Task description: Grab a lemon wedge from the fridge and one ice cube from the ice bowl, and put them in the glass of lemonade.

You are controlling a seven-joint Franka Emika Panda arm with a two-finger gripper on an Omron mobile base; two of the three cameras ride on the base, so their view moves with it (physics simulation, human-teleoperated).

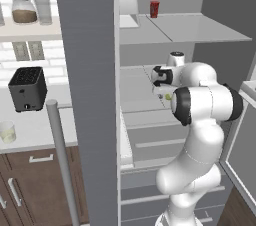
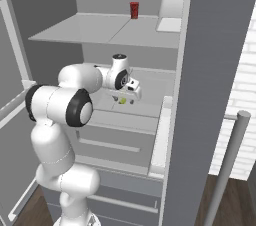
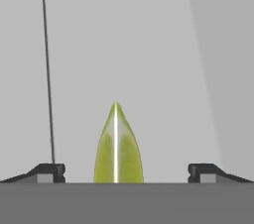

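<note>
Yellow-green lemon wedge [image 3: 118, 146] on fridge [image 2: 150, 82] shelf

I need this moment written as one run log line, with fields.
phase: reaching for lemon wedge | gripper: open, one fingertip on each side of wedge | wedge: on fridge shelf | glass of lemonade: on counter

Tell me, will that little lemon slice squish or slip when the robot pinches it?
The tiny yellow-green lemon wedge looks small, so probably light. Its tapered, pointed shape could let it slip from the open fingers. It may squash a little if squeezed hard.
</note>
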